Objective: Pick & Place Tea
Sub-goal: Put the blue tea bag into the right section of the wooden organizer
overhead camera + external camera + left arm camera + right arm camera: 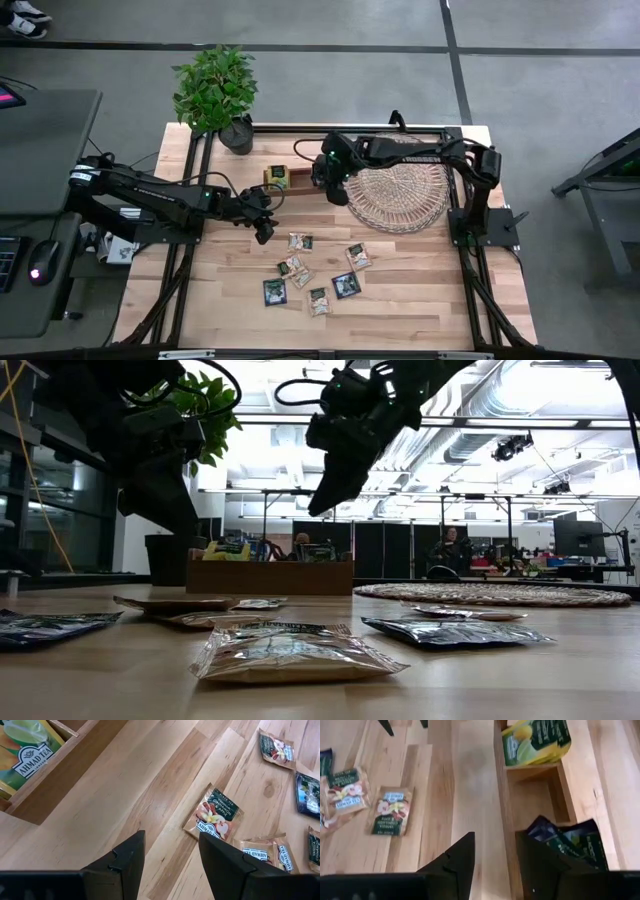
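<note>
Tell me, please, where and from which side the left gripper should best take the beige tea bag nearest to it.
The beige tea bag lies flat and alone on the table. The open left gripper could probably come from straight above and pinch across its narrow width.

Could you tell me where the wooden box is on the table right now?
In the high view the wooden box sits near the table's far edge, between the potted plant and the wicker tray, under the right gripper.

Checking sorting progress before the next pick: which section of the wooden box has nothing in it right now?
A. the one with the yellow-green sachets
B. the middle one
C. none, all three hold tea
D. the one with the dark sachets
B: in the right wrist view the wooden box's middle section shows bare wood, between the yellow-green sachets and the dark sachets.
</note>
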